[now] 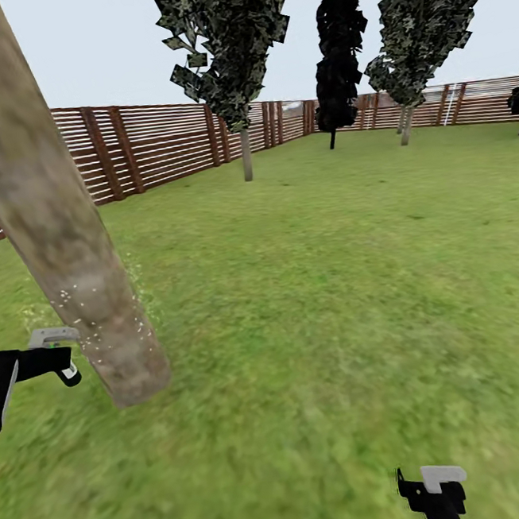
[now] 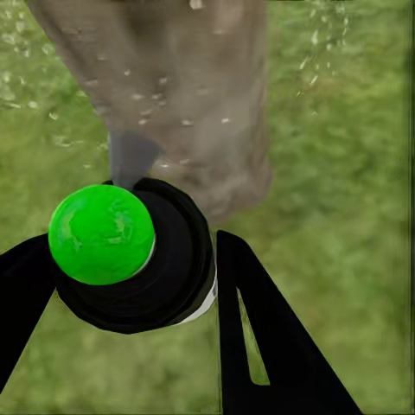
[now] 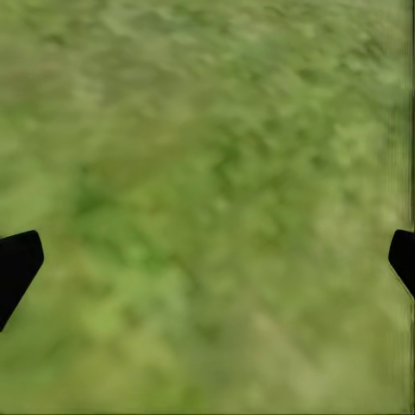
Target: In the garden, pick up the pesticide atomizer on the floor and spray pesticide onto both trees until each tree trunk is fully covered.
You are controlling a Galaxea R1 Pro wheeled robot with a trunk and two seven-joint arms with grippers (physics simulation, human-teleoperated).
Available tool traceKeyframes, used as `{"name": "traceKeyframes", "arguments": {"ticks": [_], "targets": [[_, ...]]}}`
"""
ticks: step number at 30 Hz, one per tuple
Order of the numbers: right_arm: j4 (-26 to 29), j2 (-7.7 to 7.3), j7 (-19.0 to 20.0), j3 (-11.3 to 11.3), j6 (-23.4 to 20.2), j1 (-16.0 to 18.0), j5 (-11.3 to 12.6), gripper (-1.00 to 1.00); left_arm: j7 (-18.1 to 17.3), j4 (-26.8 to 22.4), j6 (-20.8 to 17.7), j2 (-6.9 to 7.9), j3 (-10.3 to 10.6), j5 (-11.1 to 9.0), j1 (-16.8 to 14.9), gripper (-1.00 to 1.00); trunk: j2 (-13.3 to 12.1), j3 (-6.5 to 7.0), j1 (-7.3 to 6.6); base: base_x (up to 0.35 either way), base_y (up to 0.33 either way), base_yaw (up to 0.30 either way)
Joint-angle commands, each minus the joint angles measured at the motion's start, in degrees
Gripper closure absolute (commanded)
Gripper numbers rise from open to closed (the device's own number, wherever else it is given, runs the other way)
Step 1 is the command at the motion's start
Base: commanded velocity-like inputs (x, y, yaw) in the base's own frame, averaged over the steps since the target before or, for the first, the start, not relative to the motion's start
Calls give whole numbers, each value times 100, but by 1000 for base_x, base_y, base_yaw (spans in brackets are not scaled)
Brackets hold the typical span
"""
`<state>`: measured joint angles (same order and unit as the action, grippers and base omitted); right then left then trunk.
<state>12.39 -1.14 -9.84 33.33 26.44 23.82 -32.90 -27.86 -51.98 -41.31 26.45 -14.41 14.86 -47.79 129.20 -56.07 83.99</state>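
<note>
Currently the left hand is pinching the dark green-topped atomizer bottle just beside the whitish-speckled grey-tan trunk, while the right hand is hanging spread over the lawn.

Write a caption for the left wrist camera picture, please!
Left gripper holds the green-topped pesticide atomizer, aimed at the speckled tree trunk.

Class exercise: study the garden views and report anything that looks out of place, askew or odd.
The near tree trunk stands tilted rather than upright in the head view. Whitish specks dot its lower bark. The held atomizer's top shows green.
</note>
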Motion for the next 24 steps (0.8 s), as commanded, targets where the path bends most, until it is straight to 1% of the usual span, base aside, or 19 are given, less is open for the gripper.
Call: {"name": "traceKeyframes", "arguments": {"ticks": [1, 10, 12, 13, 14, 15, 17, 20, 21, 22, 23, 24], "targets": [[0, 2, 0, 2, 1, 0, 1, -100, 0, -3, 2, 0, 0, -1, 0, 100, 0, 0, 0, -40, -274, 0], [0, 5, 0, 2, 1, 0, 3, -100, 12, 6, 1, 0, 18, 11, 5, 100, 0, 0, 0, -56, -273, 4], [0, 8, 0, 1, 1, 0, 3, -100, 18, 85, 12, 0, -33, 26, 10, 100, 0, 0, 0, -1, -273, 135], [0, 8, 0, -1, 1, 0, 3, -100, 110, 286, 25, 0, -74, 25, 27, 100, 0, 0, 0, 0, -274, 250], [0, 9, 0, -2, 1, 0, 3, -100, 274, 507, 83, -5, -83, 8, 31, 100, 0, 0, 0, 0, -273, 269], [0, 9, 0, -2, 1, 0, 3, -100, 348, 641, 233, -7, -86, 3, 32, 100, 0, 0, 0, 0, -274, 275], [0, 9, 0, -2, 1, 0, 3, -100, 465, 803, 422, -8, -94, 1, 32, 100, 0, 0, 0, 0, -273, 276], [0, 6, 0, -2, 6, 0, 6, -100, 599, 844, 464, -17, -89, -2, 32, 100, 0, 0, 0, 0, -274, 94], [0, 3, 0, -2, 6, 0, 4, -100, 607, 835, 465, -43, -88, 0, 32, 100, 0, 0, 0, 0, -274, 13], [0, 1, 0, 0, 7, 0, 3, -100, 662, 797, 466, -103, -91, 10, 32, 100, 0, 0, 0, 0, -274, 5], [0, 0, 0, -2, 9, 0, 3, -100, 960, 779, 466, -170, -95, -6, 32, 100, 0, 0, 0, 0, -274, 1], [0, 0, 0, -2, 8, 0, 3, -100, 1114, 775, 460, -276, -96, -11, 32, 100, 0, 0, 0, 0, -274, 0]]}}
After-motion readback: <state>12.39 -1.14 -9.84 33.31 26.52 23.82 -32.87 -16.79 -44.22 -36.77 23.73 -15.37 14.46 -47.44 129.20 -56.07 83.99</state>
